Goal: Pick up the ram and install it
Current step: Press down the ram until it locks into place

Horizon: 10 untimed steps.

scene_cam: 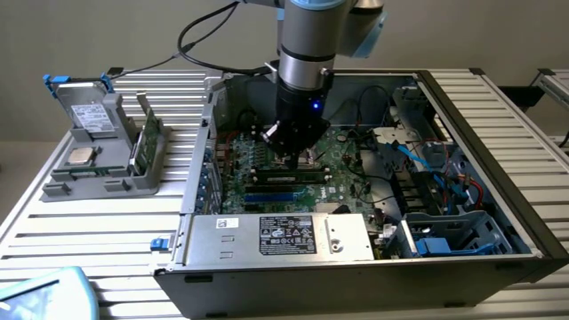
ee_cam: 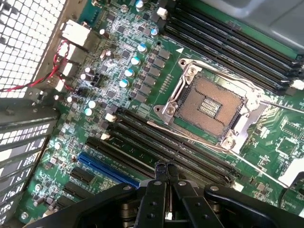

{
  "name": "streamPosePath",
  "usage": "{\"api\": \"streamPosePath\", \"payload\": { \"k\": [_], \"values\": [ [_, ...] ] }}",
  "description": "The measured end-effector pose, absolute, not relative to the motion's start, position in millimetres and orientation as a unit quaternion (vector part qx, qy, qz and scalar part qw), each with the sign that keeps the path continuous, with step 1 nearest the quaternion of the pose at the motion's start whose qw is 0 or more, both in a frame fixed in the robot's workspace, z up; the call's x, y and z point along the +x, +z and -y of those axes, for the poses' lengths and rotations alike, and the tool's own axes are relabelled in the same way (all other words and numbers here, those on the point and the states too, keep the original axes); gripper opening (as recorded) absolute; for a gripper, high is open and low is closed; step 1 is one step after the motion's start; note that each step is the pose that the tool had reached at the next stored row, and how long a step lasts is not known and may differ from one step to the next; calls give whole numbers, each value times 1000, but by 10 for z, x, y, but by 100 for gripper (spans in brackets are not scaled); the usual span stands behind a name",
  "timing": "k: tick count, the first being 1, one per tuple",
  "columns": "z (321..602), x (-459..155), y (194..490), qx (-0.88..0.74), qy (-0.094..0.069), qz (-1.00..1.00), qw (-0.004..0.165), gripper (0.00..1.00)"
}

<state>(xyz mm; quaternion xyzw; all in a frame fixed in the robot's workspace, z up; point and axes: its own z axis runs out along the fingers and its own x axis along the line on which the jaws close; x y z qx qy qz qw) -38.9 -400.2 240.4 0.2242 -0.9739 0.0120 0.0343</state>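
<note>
Case walls: I hang inside the open computer case (scene_cam: 498, 200), whose metal sides rise all round the motherboard (scene_cam: 266, 170); the top is open above me.
Near edge: the grey power supply box (scene_cam: 276, 237) with its label lies along the case's front edge in the exterior view, just beyond the slots under me.
Exterior view's right: a tangle of blue and red cables (scene_cam: 436, 167) and a drive cage (scene_cam: 454, 233) crowd that side, well apart from me.
Exterior view's left: the case wall and card brackets stand close to the board; outside them, on the slatted table (scene_cam: 89, 220), a grey holder (scene_cam: 102, 167) carries a drive with blue handles (scene_cam: 84, 107), a square silver chip (scene_cam: 82, 157) and an upright green board.
Room under me: the wrist view has the empty processor socket (ee_cam: 209, 107) with its metal frame ahead of me, banks of long black memory slots (ee_cam: 171, 147) on both sides of it, and a blue slot (ee_cam: 107, 168) beside the nearer bank.
Ram: a long dark stick (scene_cam: 289, 177) lies level in a slot on the board, directly below my tip in the exterior view.
My jaws: my gripper (ee_cam: 166, 167) is pressed fully together, the two fingertips (ee_cam: 160, 172) touching, nothing between them.
Contact: my tip sits low over the nearer slot bank; I cannot tell whether it touches the ram.
</note>
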Motion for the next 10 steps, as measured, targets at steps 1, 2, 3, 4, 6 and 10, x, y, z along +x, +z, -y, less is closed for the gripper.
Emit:
{"api": "streamPosePath", "payload": {
  "k": [1, 2, 3, 4, 6, 10],
  "values": [
    [4002, -390, 2404, 217, 12, 975, 33, 11],
    [4002, -389, 2404, 211, 12, 977, 32, 11],
    [4002, -389, 2404, 204, 12, 978, 31, 11],
    [4002, -389, 2404, 196, 12, 980, 31, 11],
    [4002, -389, 2404, 182, 12, 983, 29, 11],
    [4002, -390, 2404, 153, 11, 988, 28, 11]
  ]
}}
